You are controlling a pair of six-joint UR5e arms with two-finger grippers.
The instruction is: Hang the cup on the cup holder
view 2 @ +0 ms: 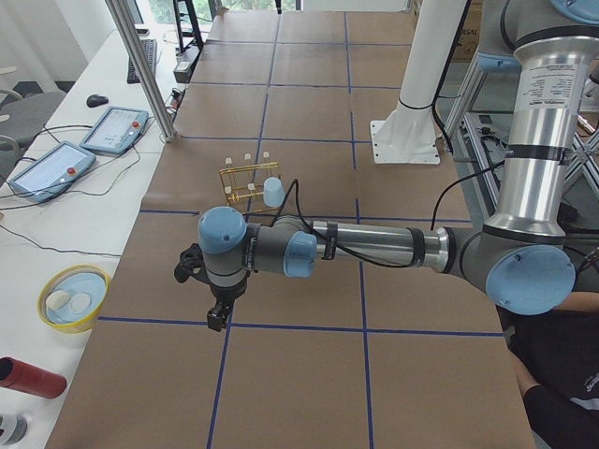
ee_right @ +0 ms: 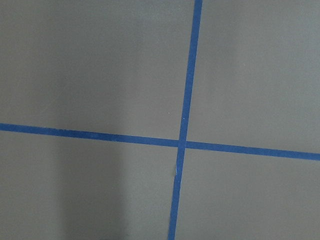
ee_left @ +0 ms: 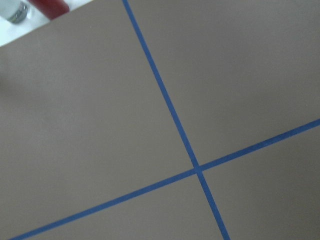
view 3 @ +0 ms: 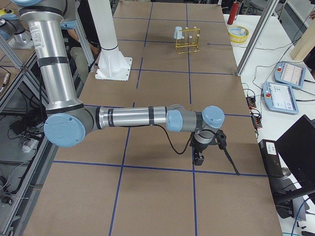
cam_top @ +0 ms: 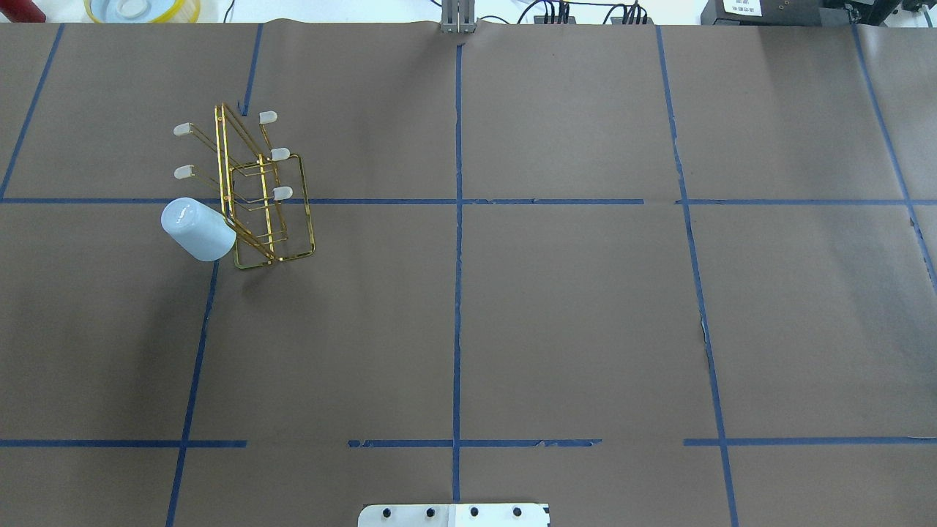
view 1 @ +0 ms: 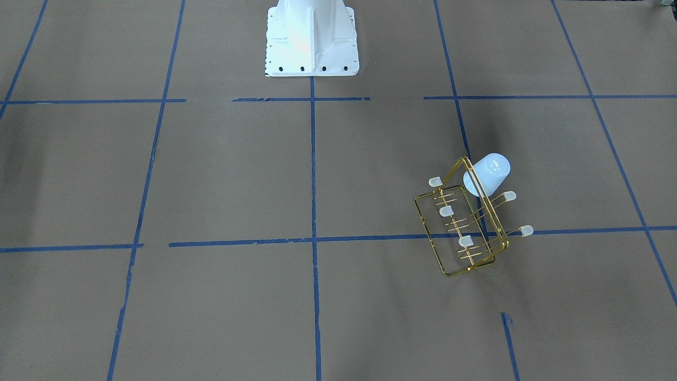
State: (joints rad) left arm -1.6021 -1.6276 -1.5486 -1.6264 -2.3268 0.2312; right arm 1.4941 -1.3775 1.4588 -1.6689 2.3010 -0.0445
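A small pale blue plastic tumbler, the cup (view 1: 489, 173), sits tilted over one slanted prong of a gold wire rack with whitish-capped prongs, the cup holder (view 1: 461, 225); the cup's mouth faces the rack's upright frame, and its closed base points up and away from it; five whitish caps show bare, and I judge the sixth to be hidden inside the cup. The rack stands on a bench (view 1: 211, 174) covered in brown paper and marked with blue tape lines.

I judge the hanging itself to be done, so the step in hand is the close of the task; any next move of mine calls only for a path clear of the rack, since the cup looks lightly perched and a nudge could tip it off.

My left tool (view 2: 217, 313) hangs over the bench well apart from the rack; my right tool (view 3: 198, 157) hangs farther from it again; each shows only in a side view, so I cannot tell whether its fingers are spread or together.

The front-facing and overhead views show the cup on its prong but no arm; the side views show my arms, with the rack small and distant; both wrist views show mostly bare paper and crossing tape lines.
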